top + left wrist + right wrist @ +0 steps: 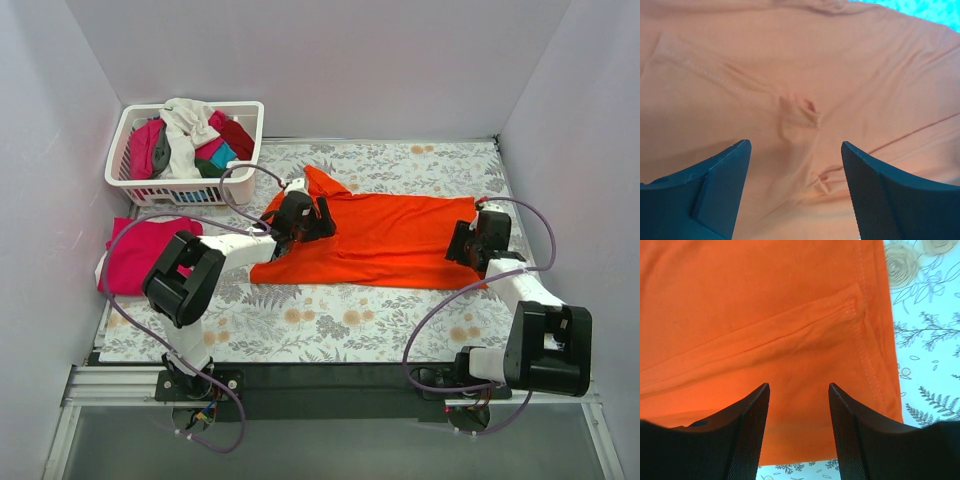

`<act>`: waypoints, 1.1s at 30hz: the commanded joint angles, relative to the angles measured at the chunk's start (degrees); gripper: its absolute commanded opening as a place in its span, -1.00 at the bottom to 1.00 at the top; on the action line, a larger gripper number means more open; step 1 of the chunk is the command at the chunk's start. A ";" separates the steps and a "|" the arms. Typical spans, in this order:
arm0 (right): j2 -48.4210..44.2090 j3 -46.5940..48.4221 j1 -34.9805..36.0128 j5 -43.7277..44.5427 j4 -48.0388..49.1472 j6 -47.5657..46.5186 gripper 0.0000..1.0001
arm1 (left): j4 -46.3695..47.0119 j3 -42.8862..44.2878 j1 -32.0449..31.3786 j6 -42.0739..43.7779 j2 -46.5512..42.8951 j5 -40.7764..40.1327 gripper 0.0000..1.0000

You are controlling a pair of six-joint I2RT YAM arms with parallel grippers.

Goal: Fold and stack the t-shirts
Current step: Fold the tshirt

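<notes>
A bright orange t-shirt [390, 240] lies spread flat across the middle of the floral table, one sleeve sticking up at its left end. My left gripper [322, 218] hovers over that left end, open. In the left wrist view its gripper [796, 145] has only a puckered fold of orange cloth [800, 112] under the gap. My right gripper [462, 242] is open over the shirt's right end. In the right wrist view that gripper [799, 387] stands above the stitched hem [865, 340], holding nothing. A magenta-pink t-shirt [140, 255] lies folded at the left edge.
A white slatted basket [250, 150] at the back left holds several bunched shirts, white, dark red, pink and teal. Grey walls close in the left, back and right. The floral cloth [350, 320] shows bare between the orange shirt and the arm bases.
</notes>
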 commanded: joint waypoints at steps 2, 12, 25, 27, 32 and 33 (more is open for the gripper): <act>3.97 2.55 1.94 2.77 2.74 0.20 -0.08 | 0.95 -3.13 -0.18 -0.91 -1.02 -1.37 0.36; 11.36 3.78 4.22 3.47 -0.42 -0.24 -0.08 | 0.60 -11.48 1.58 -2.32 -2.42 -1.45 0.40; 12.50 5.26 9.06 4.45 -9.64 -0.06 -0.05 | 0.07 -22.73 3.16 -3.11 -9.01 -0.05 0.41; 14.59 7.89 9.06 4.78 -13.93 -1.90 -0.04 | 0.33 -23.70 3.95 -3.11 -9.89 0.39 0.42; 19.00 9.23 9.23 5.95 -18.09 -2.26 -0.03 | 0.16 -24.85 6.32 -2.50 -11.30 1.71 0.43; 19.53 9.40 9.15 4.11 -18.53 -2.44 -0.03 | 0.24 -25.28 6.76 -2.41 -11.82 2.15 0.43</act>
